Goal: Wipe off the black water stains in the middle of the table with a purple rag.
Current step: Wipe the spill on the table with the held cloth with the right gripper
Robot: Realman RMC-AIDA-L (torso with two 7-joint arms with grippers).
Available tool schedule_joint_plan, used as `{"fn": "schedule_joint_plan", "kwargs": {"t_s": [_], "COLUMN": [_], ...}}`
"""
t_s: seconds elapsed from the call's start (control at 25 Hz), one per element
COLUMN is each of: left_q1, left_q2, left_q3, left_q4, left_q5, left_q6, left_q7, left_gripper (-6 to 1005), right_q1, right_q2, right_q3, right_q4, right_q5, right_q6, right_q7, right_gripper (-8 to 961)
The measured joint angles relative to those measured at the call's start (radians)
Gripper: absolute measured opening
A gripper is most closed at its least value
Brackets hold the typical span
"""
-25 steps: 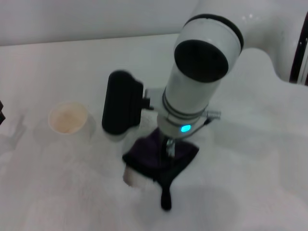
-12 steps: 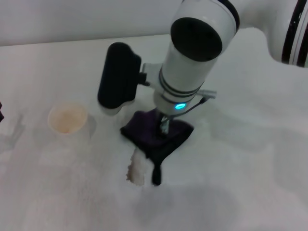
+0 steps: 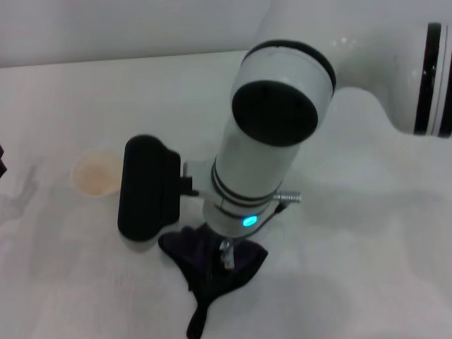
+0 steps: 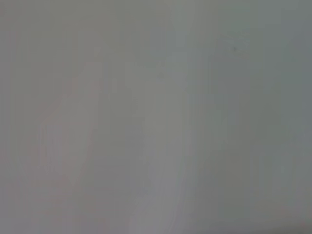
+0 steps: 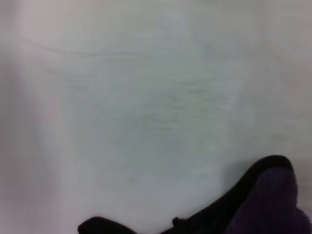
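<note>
My right gripper (image 3: 226, 256) points down at the middle of the table (image 3: 367, 268) and is shut on the purple rag (image 3: 205, 260). The rag lies bunched on the tabletop under the wrist, and its black tail (image 3: 198, 321) trails toward the near edge. In the right wrist view the rag (image 5: 273, 204) and its black edging (image 5: 105, 226) sit at the picture's edge on bare white table (image 5: 146, 97). The black water stains are hidden; the rag and arm cover that spot. Of my left arm, only a dark sliver (image 3: 2, 161) shows at the far left edge.
A paper cup (image 3: 95, 174) stands on the table to the left of the rag, close to the black camera housing (image 3: 146, 189) on the right wrist. The left wrist view holds only blank grey surface.
My right arm swung back toward the near edge, dragging the rag with it. The rag now covers the spot where a stained patch lay bare half a second ago.
</note>
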Motion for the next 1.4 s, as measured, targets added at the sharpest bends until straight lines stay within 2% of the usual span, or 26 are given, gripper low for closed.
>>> {"fn": "schedule_joint_plan", "kwargs": {"t_s": [0.28, 0.48, 0.64, 0.88, 1.04, 1.16, 1.28, 1.4], "left_q1": [-0.001, -0.001, 0.004, 0.008, 0.008, 0.003, -0.001, -0.004], "left_q2": [-0.001, -0.001, -0.001, 0.000, 0.001, 0.001, 0.002, 0.002], "left_q3": [0.001, 0.002, 0.001, 0.002, 0.002, 0.002, 0.001, 0.000], "left_q4": [-0.004, -0.006, -0.006, -0.006, -0.004, -0.002, 0.001, 0.002], "left_q5": [0.002, 0.012, 0.013, 0.009, 0.008, 0.007, 0.007, 0.006], "left_q6": [-0.001, -0.001, -0.001, 0.002, 0.007, 0.009, 0.010, 0.011], "left_q7": [0.000, 0.000, 0.000, 0.000, 0.000, 0.000, 0.000, 0.000], "left_gripper": [880, 879, 879, 878, 877, 877, 877, 876], "right_q1": [-0.001, -0.001, 0.015, 0.021, 0.022, 0.022, 0.019, 0.012], "right_q2": [0.000, 0.000, 0.000, 0.000, 0.000, 0.000, 0.000, 0.000], "right_q3": [-0.025, -0.022, 0.010, 0.113, 0.175, 0.191, 0.186, 0.169], "right_q4": [0.029, 0.005, -0.081, -0.209, -0.244, -0.251, -0.231, -0.193], "right_q5": [0.108, 0.090, 0.020, -0.139, -0.285, -0.335, -0.293, -0.165], "right_q6": [0.020, -0.007, -0.065, -0.122, -0.132, -0.131, -0.115, -0.083], "right_q7": [-0.049, -0.050, -0.036, -0.022, 0.036, 0.063, 0.049, -0.018], "right_gripper": [101, 101, 100, 100, 100, 100, 101, 101]}}
